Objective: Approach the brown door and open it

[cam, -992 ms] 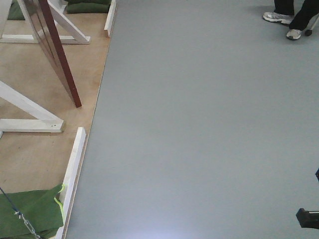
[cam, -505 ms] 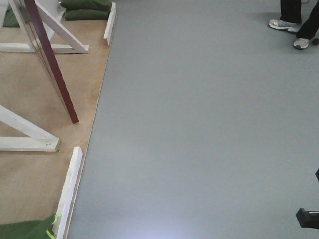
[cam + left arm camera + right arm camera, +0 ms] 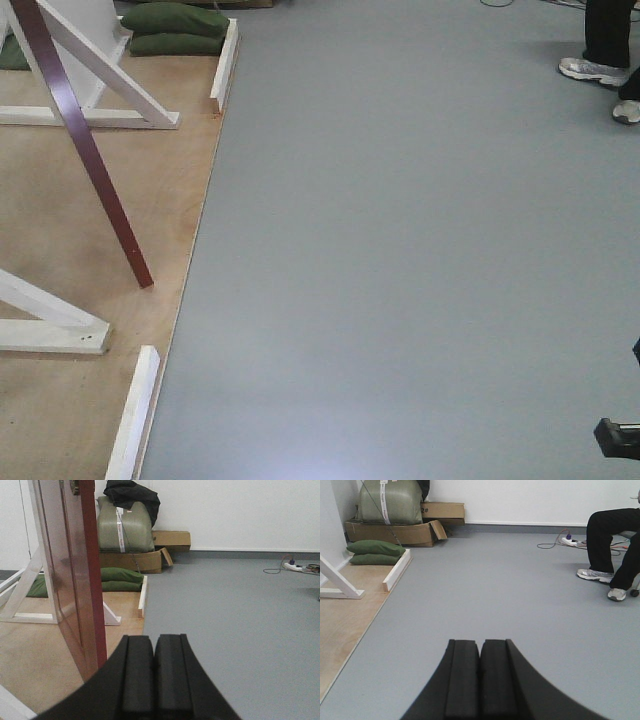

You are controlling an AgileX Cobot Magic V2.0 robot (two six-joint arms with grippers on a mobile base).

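Robot beside the door rig, both arms idle.
Grey floor (image 3: 400, 250) fills most of the view. On the plywood platform (image 3: 170, 190) to the left, the brown door (image 3: 88, 150) stands edge-on, close ahead of the left gripper (image 3: 154, 645). White braces (image 3: 100, 60) prop its frame, and sandbags (image 3: 175, 20) probably weigh it down. Both it and the right gripper (image 3: 480, 647) have pads pressed together on nothing, likely for driving.

The left tool (image 3: 154, 641) and the right tool (image 3: 480, 644) are each being held level, pointed toward 12 o'clock, their pads (image 3: 137, 672) being pressed flat together.
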